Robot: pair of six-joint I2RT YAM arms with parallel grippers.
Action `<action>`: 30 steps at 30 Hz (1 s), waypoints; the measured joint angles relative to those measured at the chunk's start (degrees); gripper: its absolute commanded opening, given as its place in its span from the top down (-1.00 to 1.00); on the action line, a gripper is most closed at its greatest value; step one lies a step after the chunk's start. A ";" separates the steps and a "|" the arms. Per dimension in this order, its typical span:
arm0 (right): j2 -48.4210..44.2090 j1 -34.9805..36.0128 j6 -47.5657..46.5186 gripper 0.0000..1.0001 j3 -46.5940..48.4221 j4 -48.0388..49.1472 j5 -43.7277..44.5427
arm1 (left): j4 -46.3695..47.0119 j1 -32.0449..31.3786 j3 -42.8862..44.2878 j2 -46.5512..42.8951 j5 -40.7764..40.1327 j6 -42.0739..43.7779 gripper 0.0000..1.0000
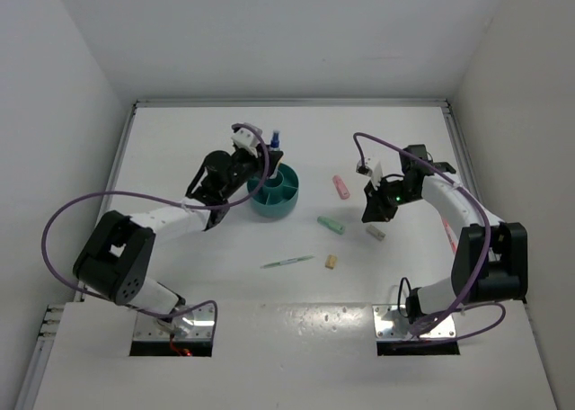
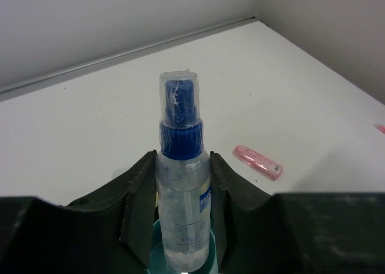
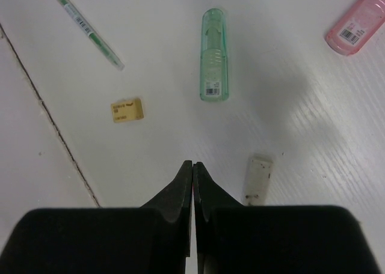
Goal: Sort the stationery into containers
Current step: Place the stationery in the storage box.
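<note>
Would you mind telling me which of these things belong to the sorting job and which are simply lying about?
Part of the job: teal organiser, blue-capped bottle held in the left gripper, pink stick, green stick, beige stick, green pen, tan block.

Not part of it: purple cables, metal base plates (rig fittings).

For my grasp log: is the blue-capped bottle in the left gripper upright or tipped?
Upright. The left wrist view shows the blue-capped bottle standing cap up between the left gripper's fingers, its base over the teal organiser.
</note>
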 measured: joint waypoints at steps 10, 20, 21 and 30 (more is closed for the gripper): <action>0.00 0.00 0.02 0.97 0.02 0.00 0.02 | 0.04 -0.24 2.32 5.75 0.33 -0.22 1.00; 0.02 0.00 0.02 0.92 0.07 0.00 0.02 | -0.11 -0.24 2.03 6.23 0.70 -0.26 0.93; 0.02 0.00 0.02 0.92 0.07 0.00 0.02 | -0.13 -0.24 2.01 6.25 0.70 -0.26 0.93; 0.02 0.00 0.02 0.90 0.11 0.00 0.02 | -0.72 -0.24 1.09 6.60 0.55 -0.26 0.68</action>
